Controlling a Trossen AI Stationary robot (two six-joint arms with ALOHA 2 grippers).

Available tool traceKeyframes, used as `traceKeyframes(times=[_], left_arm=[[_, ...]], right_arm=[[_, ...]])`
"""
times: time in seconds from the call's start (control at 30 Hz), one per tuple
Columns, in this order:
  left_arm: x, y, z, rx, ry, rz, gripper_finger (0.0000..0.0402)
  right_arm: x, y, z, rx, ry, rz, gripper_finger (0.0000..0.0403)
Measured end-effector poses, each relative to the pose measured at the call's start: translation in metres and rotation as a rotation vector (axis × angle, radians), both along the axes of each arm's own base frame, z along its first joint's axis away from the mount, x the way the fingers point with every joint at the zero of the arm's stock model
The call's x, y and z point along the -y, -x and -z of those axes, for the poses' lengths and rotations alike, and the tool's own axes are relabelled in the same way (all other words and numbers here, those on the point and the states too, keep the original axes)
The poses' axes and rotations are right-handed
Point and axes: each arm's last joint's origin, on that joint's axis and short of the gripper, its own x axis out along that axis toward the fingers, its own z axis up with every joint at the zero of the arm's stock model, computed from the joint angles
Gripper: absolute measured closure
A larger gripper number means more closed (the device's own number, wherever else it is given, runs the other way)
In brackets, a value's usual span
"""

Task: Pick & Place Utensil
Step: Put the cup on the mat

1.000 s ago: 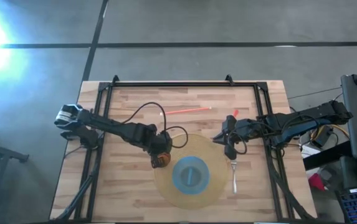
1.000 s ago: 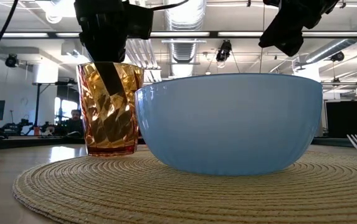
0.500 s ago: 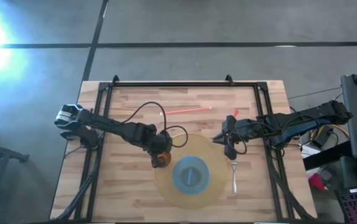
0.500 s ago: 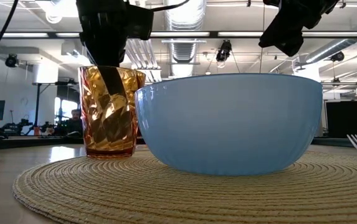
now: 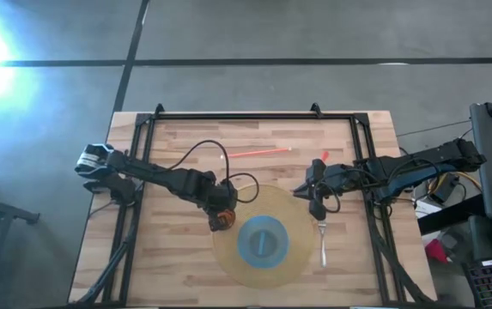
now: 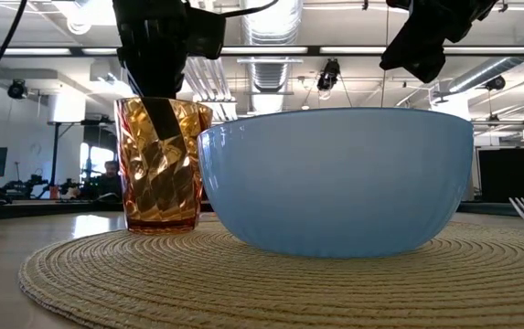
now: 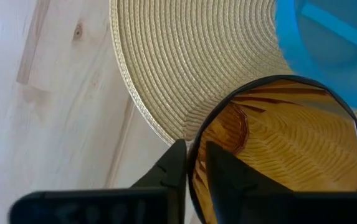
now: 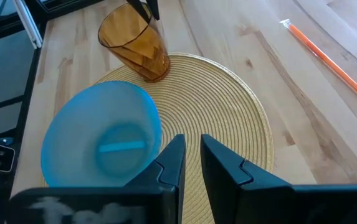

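Wood table [image 5: 185, 266] first, from above, and it is carrying a round woven mat [image 5: 228, 257] with a blue bowl [image 5: 263, 240] sitting at its middle. An amber cup [image 5: 221, 224] is standing on the mat's left edge, and the left gripper [image 5: 219, 214] is hanging right over its rim. The fork [image 5: 323, 243] is lying flat on the bare wood just beside the mat's right edge, with nothing holding it. The right gripper [image 5: 315, 199] is hovering just past the fork's far end, apart from it. An orange stick [image 5: 258, 153] is resting farther back on the table, well away from the mat. Down at table height, the cup is standing upright just left of the bowl and partly behind it, the left gripper is dipping into its mouth, the fork's tines are peeking in at the right edge, and the right gripper is hanging high above the bowl's right side. Through the left wrist camera, the left gripper is sitting across the cup's rim, but I cannot tell whether it is clamping it or loose on it. Through the right wrist camera, the right gripper's fingers [image 8: 173, 163] are standing slightly apart with nothing between them, over the mat beside the bowl.
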Motion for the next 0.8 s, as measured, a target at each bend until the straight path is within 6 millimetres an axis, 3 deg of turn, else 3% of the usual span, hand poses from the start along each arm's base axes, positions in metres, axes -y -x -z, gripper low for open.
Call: traceKeyframes(times=[0.47,0.8], left_arm=[[0.0,0.0,-0.0002,0.002,0.003,-0.008,0.0268],[-0.0007,0.0023,-0.0054,0.018,0.006,-0.007,0.0245]], right_arm=[[0.0,0.0,0.0,0.0,0.0,0.0,0.0355],[0.0,0.0,0.0,0.0,-0.002,0.002,0.0355]])
